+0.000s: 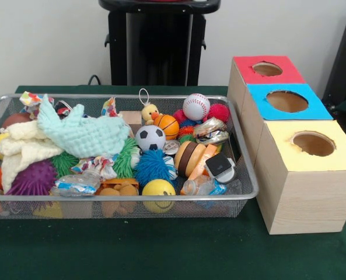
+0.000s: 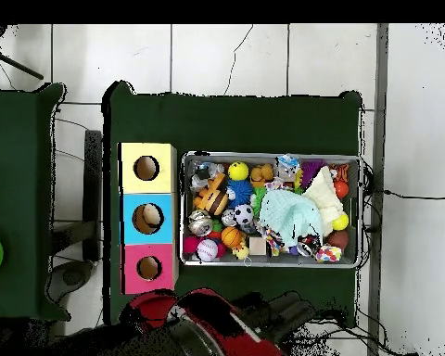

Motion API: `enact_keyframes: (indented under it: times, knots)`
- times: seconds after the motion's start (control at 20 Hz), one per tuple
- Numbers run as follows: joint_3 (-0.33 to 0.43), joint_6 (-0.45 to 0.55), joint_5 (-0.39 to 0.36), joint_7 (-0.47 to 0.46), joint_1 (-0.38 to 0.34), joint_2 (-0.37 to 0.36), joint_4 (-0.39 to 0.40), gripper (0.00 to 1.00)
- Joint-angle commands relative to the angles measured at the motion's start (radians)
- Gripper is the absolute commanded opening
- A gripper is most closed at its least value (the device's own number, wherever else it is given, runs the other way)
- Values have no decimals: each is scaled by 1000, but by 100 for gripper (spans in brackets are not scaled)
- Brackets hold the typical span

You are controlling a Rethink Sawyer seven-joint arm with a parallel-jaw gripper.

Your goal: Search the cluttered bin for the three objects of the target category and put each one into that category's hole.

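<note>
Clutter fills the wire-mesh bin (image 1: 243, 192) on the green worktop (image 1: 161, 256): balls, spiky toys, cloths and foil packets lie heaped together. Two clear plastic bottles with blue-and-white labels show along the bin's near edge in the front view: one bottle (image 1: 74, 184) lies on its side near the left, just beside a purple spiky ball (image 1: 34, 178); the other bottle (image 1: 203, 187) lies near the right corner, beside a yellow ball (image 1: 158, 188). A third is not plainly visible; it may sit buried under the pale green cloth (image 1: 85, 135) or among the toys.

Beside the bin stand three boxes with round holes, topped red (image 1: 268, 70), blue (image 1: 286, 102) and yellow (image 1: 313, 146). Which hole belongs to the bottles cannot be read from the pictures.

The arm (image 2: 208, 324) shows only as a red and black mass at the bottom of the overhead view, drawn back from the bin; whether the tool is released or clenched cannot be said from either view.

Risks, as a judgement: thin, dented bottle walls may buckle or squirt out of a pinch. Shiny foil packets (image 1: 210, 131) nearby could be mistaken for targets. Neighbouring toys may snag and ride up with a bottle, and a bottle carried crosswise may catch on a hole's rim.
</note>
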Motion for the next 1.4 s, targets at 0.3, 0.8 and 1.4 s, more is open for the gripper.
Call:
enact_keyframes:
  times: [0.3,0.8,1.4]
  knots:
    - [198,-22,253,-89,-109,-197,355,0]
    - [244,156,552,-64,-85,-414,532,0]
    - [465,340,549,-482,-372,-266,294,0]
